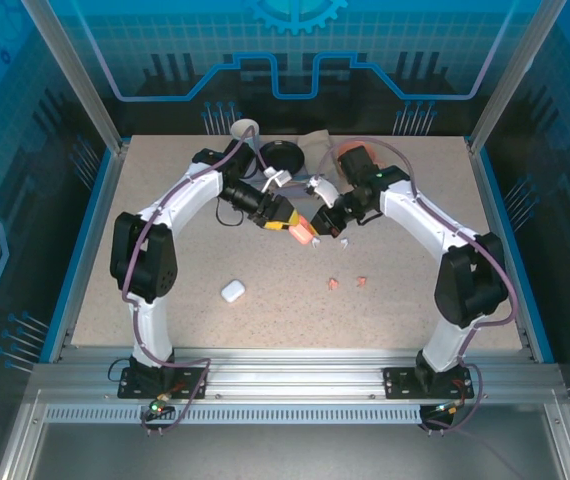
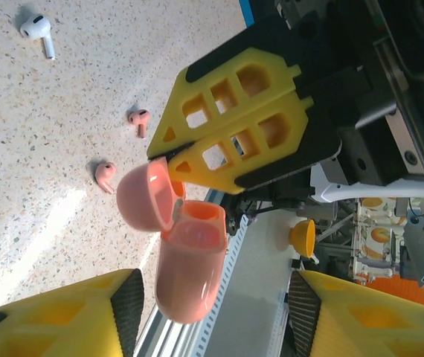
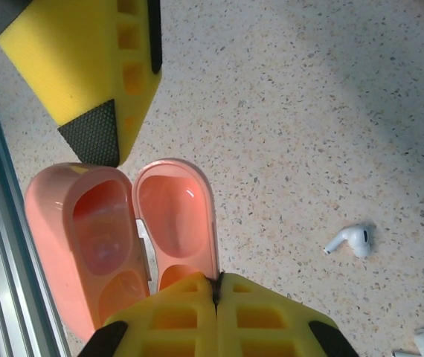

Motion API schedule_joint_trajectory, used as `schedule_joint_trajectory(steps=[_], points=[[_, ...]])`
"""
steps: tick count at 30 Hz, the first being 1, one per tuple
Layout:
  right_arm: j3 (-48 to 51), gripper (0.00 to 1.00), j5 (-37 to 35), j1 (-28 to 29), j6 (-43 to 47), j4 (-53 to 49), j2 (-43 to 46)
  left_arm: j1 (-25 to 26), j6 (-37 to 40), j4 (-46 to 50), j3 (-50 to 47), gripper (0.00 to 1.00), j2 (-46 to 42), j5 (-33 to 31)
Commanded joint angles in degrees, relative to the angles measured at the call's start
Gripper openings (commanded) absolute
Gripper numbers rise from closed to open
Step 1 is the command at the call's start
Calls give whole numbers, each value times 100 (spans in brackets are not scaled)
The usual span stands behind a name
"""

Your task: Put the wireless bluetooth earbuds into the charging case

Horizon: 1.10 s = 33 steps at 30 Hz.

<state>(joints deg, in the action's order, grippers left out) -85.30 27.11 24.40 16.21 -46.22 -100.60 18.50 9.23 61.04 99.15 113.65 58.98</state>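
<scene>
The salmon-pink charging case (image 2: pixel 188 268) hangs open above the table, its lid (image 3: pixel 175 212) swung back beside the empty body (image 3: pixel 85 238). My right gripper (image 3: pixel 217 281) is shut on the lid's thin rim. My left gripper (image 2: pixel 216 316) is open, a yellow finger on each side of the case body and a clear gap to the right pad. In the top view both grippers meet mid-table, left (image 1: pixel 283 215) and right (image 1: pixel 323 225). Two pink earbuds (image 2: pixel 139 119) (image 2: pixel 106 175) and a white earbud (image 2: pixel 37 30) lie on the table. Another white earbud (image 3: pixel 351 239) lies right of the case.
A shut white case (image 1: pixel 232 291) lies on the near left of the speckled table (image 1: pixel 212 215). At the back stand a white cup (image 1: pixel 245 128), a black round dish (image 1: pixel 283 155) and an orange object (image 1: pixel 351 155). The metal rail (image 1: pixel 285 365) runs along the near edge.
</scene>
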Motion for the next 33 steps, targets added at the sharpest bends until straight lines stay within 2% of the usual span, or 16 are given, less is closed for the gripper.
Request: schedule_joint_trajectory(steps=[1, 16, 23, 33], points=[[-253, 0, -167, 223, 194, -239, -35, 30, 212, 276, 144, 56, 147, 117], [-382, 0, -339, 339, 222, -287, -83, 52, 597, 663, 67, 50, 246, 259], [-461, 0, -385, 359, 271, -375, -99, 56, 817, 853, 42, 42, 313, 468], [-658, 0, -574, 508, 324, -519, -142, 61, 1019, 1042, 3, 41, 420, 509]])
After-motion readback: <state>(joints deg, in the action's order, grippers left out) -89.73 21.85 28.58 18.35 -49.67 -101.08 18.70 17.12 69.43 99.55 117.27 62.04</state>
